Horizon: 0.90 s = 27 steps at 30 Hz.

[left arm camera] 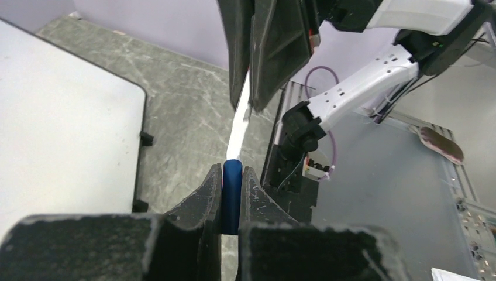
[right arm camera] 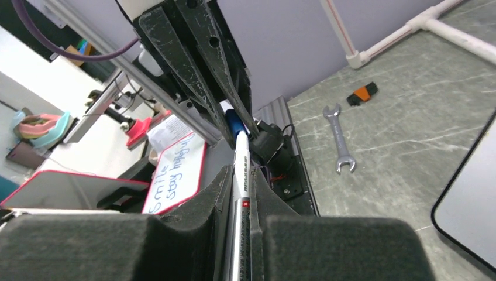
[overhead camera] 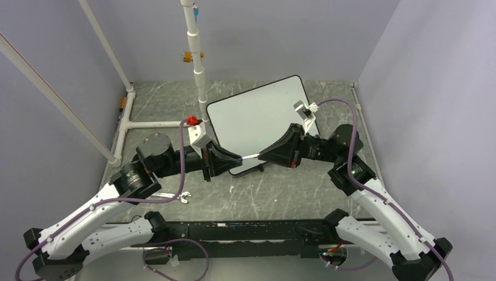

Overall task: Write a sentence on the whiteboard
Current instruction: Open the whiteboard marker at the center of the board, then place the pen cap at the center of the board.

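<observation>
Left gripper (left arm camera: 232, 171) pinches the blue cap (left arm camera: 231, 199); right gripper (right arm camera: 241, 174) clamps the pen (right arm camera: 240, 151); a skewed pull might drop it.

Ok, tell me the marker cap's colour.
Blue; the marker cap shows best in the left wrist view.

A robotics lab cell is suggested by plain lavender partition walls (overhead camera: 421, 58), a white plastic pipe frame (overhead camera: 199, 76) and a silver open-ended spanner (right arm camera: 338, 136).
</observation>
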Tool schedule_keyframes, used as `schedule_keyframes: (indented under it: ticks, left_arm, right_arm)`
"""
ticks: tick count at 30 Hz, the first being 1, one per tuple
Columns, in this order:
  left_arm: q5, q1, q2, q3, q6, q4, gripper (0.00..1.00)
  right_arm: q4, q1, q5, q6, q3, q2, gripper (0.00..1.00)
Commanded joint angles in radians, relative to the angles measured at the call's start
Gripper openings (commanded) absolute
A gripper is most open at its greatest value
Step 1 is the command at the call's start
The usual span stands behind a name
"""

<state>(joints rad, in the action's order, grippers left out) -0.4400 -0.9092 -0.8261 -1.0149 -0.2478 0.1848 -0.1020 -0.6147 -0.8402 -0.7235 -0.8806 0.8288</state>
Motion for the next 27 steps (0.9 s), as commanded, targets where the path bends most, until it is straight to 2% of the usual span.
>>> schedule_keyframes:
  ticks: [1, 7, 11, 15, 27]
  left_arm:
    - [0.083, 0.015, 0.069, 0.026, 0.023, 0.084, 0.0]
    - [0.108, 0.028, 0.119, 0.083, 0.015, 0.109, 0.0]
    - [0.171, 0.038, 0.157, 0.118, 0.005, 0.132, 0.0]
    - [0.312, 0.054, 0.186, 0.172, -0.044, 0.176, 0.0]
    - [0.73, 0.082, 0.203, 0.411, -0.314, 0.282, 0.0]
  right_arm:
    - [-0.023, 0.079, -0.015, 0.0, 0.007, -0.045, 0.0]
    - [-0.077, 0.195, -0.1, -0.07, 0.044, -0.07, 0.0]
    - [-0.05, 0.215, -0.094, -0.056, 0.046, -0.086, 0.0]
    - [0.057, 0.22, -0.033, 0.0, 0.034, -0.1, 0.0]
    - [0.309, 0.221, 0.228, 0.116, 0.049, -0.108, 0.0]
